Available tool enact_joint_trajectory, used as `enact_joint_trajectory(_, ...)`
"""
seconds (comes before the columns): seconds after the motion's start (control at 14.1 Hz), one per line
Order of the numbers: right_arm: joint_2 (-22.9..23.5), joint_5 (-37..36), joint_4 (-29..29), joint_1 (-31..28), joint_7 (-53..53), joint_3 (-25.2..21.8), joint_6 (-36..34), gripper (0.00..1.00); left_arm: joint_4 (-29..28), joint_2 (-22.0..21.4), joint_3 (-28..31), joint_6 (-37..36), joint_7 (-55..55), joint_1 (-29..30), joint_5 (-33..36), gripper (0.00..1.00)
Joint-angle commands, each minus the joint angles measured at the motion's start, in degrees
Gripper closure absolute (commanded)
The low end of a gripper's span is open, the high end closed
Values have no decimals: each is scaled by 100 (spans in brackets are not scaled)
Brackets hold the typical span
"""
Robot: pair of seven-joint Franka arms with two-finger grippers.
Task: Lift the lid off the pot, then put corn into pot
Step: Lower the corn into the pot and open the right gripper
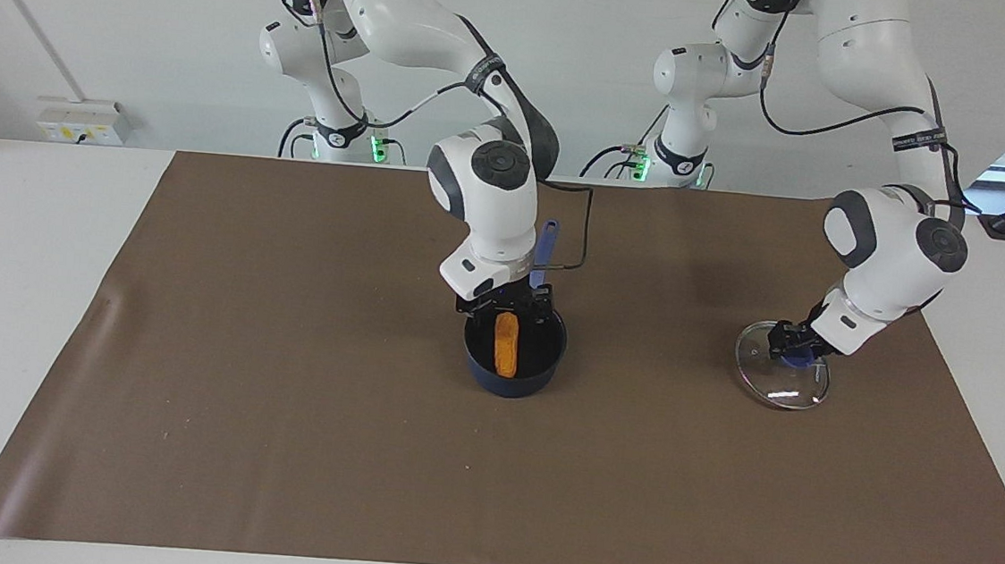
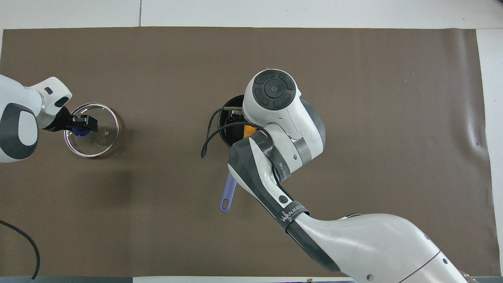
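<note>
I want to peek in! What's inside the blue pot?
The corn lies inside the pot, on its black bottom. The right gripper is over the pot's rim, open. The overhead view shows little: the right arm covers most of the pot.

The corn (image 1: 507, 343) just below the black right gripper (image 1: 508, 305) is yellow-orange with a bumpy kernel pattern. It lies in the pot (image 1: 550, 366), which is dark navy outside and black inside; the pot's handle (image 2: 228, 192) is a lighter, periwinkle blue. Under the black left gripper (image 1: 787, 341) the lid (image 1: 779, 389) is clear glass with a silvery metal rim, and its knob (image 1: 796, 360) is deep blue. Both arms are glossy white with dark grey joint caps and black cables. The worktop (image 1: 17, 298) is white, and the mat (image 1: 274, 443) over it, beneath both grippers, is plain dull brown without pattern.
</note>
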Motion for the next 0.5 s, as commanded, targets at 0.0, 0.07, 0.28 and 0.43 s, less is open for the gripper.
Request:
enact_joint_trajectory(0.0, -174, -228, 321, -529, -323, 57, -568, 0, -197, -124, -47, 163, 103, 72, 10, 77)
enact_joint_trajectory(0.07, -401, -246, 322, -765, -708, 48, -778, 0, -197, -124, -38, 163, 103, 55, 1, 1)
enact_joint_trajectory(0.28, -1113, -212, 601, -1827, -1684, 92, -2032, 0, -128, -115, -47, 93, 103, 46, 1, 0)
enact_joint_trajectory(0.43, -1290, -264, 1067, -2094, -2283, 40, -2825, 0, 82, -150, -47, -99, 103, 11, 10, 0)
